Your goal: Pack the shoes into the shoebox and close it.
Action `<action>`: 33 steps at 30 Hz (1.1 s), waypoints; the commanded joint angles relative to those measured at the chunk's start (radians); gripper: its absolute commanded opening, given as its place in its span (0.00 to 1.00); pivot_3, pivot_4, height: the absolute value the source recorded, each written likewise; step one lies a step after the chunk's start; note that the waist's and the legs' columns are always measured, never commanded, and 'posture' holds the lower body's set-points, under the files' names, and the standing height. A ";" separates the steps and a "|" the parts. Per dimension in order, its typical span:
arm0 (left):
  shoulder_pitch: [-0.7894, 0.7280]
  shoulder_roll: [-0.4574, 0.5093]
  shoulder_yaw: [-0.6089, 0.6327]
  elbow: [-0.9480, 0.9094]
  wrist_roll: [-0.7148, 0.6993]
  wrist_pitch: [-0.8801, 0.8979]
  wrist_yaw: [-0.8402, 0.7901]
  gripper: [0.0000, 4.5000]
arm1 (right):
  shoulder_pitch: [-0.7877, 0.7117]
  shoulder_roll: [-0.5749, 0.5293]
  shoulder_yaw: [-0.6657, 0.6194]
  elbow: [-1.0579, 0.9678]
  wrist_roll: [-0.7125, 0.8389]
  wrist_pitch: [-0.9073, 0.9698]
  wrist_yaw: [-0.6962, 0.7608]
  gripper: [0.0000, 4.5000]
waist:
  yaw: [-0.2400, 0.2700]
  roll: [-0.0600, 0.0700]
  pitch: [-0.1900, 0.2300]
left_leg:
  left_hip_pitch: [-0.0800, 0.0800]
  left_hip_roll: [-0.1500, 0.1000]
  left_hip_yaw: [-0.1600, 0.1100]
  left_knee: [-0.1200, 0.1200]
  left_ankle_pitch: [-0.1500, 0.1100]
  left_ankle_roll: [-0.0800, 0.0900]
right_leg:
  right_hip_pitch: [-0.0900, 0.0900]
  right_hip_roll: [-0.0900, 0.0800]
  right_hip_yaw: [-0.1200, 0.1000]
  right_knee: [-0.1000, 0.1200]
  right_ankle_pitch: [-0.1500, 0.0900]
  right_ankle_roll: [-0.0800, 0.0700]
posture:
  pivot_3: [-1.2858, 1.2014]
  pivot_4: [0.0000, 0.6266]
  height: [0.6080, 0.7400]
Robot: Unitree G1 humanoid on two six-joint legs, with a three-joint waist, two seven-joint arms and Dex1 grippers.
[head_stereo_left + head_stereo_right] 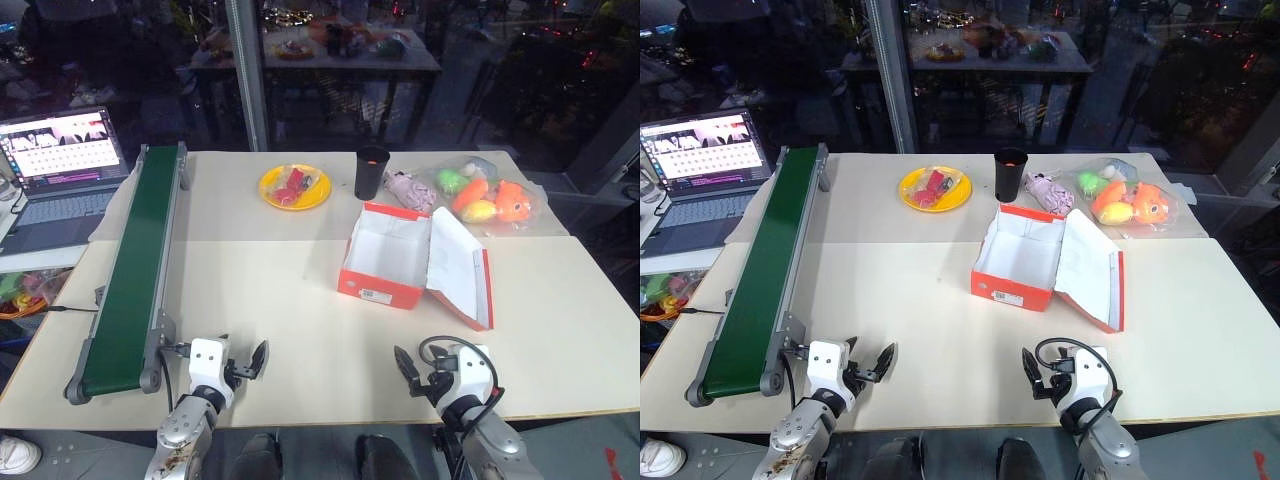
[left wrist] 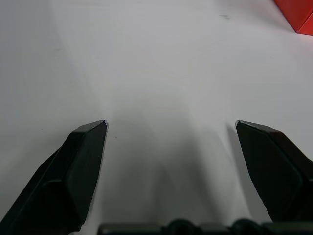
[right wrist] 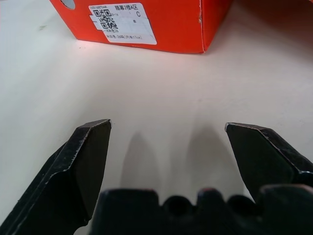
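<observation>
The orange-red shoebox (image 1: 380, 290) stands open right of the table's middle. Its inside is white and looks empty, and its lid (image 1: 460, 265) leans out to the right. The shoes are out of view. My left gripper (image 1: 215, 348) hovers open over the table near the front edge, left of the box, with bare tabletop between its fingers (image 2: 83, 161). My right gripper (image 1: 445, 358) is open near the front edge, just in front of the box. The right wrist view shows the shoebox's labelled end (image 3: 146, 19) ahead of the open fingers (image 3: 88, 161).
A green conveyor belt (image 1: 135, 270) runs along the table's left side, with a laptop (image 1: 60, 160) beyond it. At the back stand a yellow plate (image 1: 270, 195) of toys, a black cup (image 1: 371, 172), a pink plush (image 1: 412, 190) and a bag of plush fruit (image 1: 490, 200).
</observation>
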 commanded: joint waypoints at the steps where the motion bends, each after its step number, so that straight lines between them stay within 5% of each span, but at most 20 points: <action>1: -0.033 0.016 0.008 -0.002 -0.035 0.005 -0.035 1.00 | 0.017 -0.011 -0.019 -0.040 -0.008 -0.016 -0.015 0.99 | 0.000 0.000 0.000 | 0.000 0.000 0.000 0.000 0.000 0.000 | 0.000 0.000 0.000 0.000 0.000 0.000 | 0.52 0.24 0.97; 8: -0.289 0.126 0.086 0.047 -0.110 0.038 -0.111 1.00 | 0.064 -0.069 -0.102 -0.286 0.015 0.091 -0.074 0.99 | 0.019 -0.002 0.002 | 0.000 0.000 -0.002 0.002 0.000 0.000 | -0.002 0.001 0.000 0.008 0.000 -0.001 | 0.52 0.24 0.97; 18: -0.452 0.186 0.081 0.047 -0.130 0.048 -0.178 1.00 | -0.014 -0.177 -0.299 -0.506 0.095 0.266 -0.120 0.99 | 0.023 -0.005 0.004 | 0.005 -0.001 -0.003 0.005 0.000 0.000 | 0.007 0.001 0.000 0.006 0.001 -0.001 | 0.52 0.24 0.97; 26: -0.567 0.169 0.098 0.023 -0.094 0.069 -0.070 1.00 | -0.291 -0.257 -0.266 -0.431 0.127 0.352 -0.104 0.99 | 0.019 -0.011 0.011 | 0.007 -0.001 -0.003 0.005 0.001 0.001 | 0.009 0.002 0.000 0.006 0.001 0.000 | 0.52 0.24 0.97; 33: -0.648 0.172 0.133 -0.053 -0.099 0.275 0.074 1.00 | -0.540 -0.315 -0.173 -0.248 0.170 0.443 -0.022 0.99 | 0.019 -0.015 0.014 | 0.006 -0.002 -0.006 0.005 0.004 0.006 | 0.011 0.003 0.001 0.006 0.001 0.000 | 0.52 0.24 0.97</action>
